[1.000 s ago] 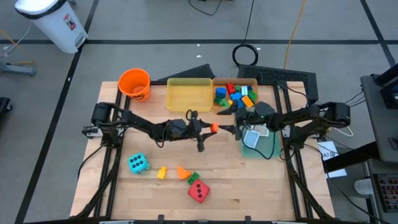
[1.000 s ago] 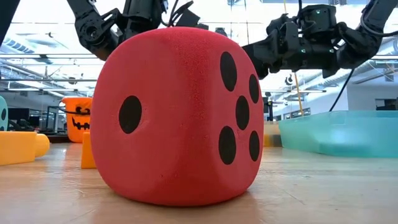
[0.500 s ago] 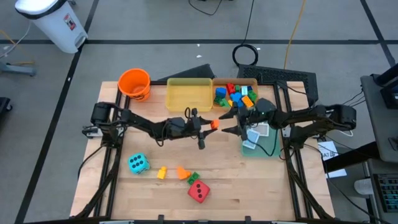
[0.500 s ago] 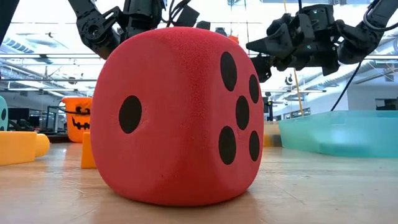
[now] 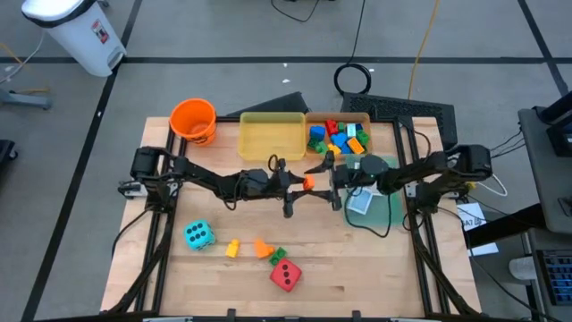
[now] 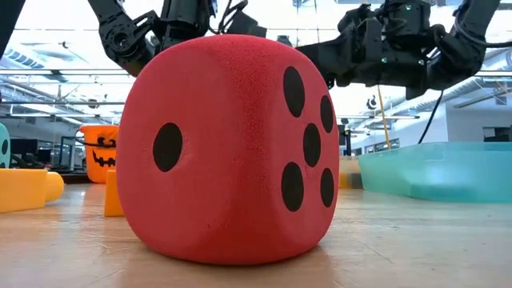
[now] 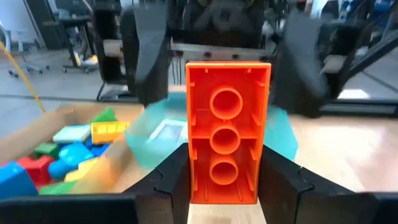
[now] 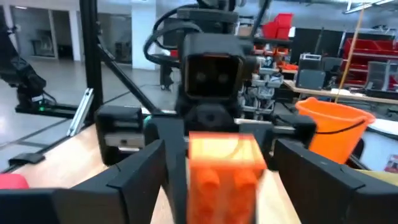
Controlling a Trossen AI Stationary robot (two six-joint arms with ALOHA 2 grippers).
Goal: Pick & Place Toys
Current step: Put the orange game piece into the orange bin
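My left gripper (image 5: 300,183) is over the table's middle, shut on an orange brick (image 5: 309,182), held above the tabletop. My right gripper (image 5: 330,184) is open and faces it. Its two fingers (image 8: 140,180) stand on either side of the brick's studded face (image 8: 224,168); I cannot tell whether they touch it. A cyan die (image 5: 198,235), a red die (image 5: 286,275), and yellow (image 5: 232,249), orange (image 5: 262,247) and green (image 5: 278,256) bricks rest on the near part of the table. White cards (image 5: 360,201) lie in the teal tray (image 5: 386,207). My left gripper pinches the orange brick's two long sides (image 7: 194,180) between its two fingers, at the edge nearest the wrist. The fingers come level from the table's left and lie across the brick. The brick is lifted clear of the table and stands upright between the grippers, its hollow underside (image 7: 227,102) toward the wrist camera.
An orange bucket (image 5: 193,120), a yellow tray (image 5: 271,136) and a tray with several bricks (image 5: 338,136) stand along the far edge. The red die (image 6: 232,148) fills most of the low view. Bare wood lies between the grippers and the near toys.
My right gripper has moved toward the table's left, up to the orange brick in my left gripper. Its open fingers now stand on either side of the brick's studded face. My left gripper and the brick have kept still.
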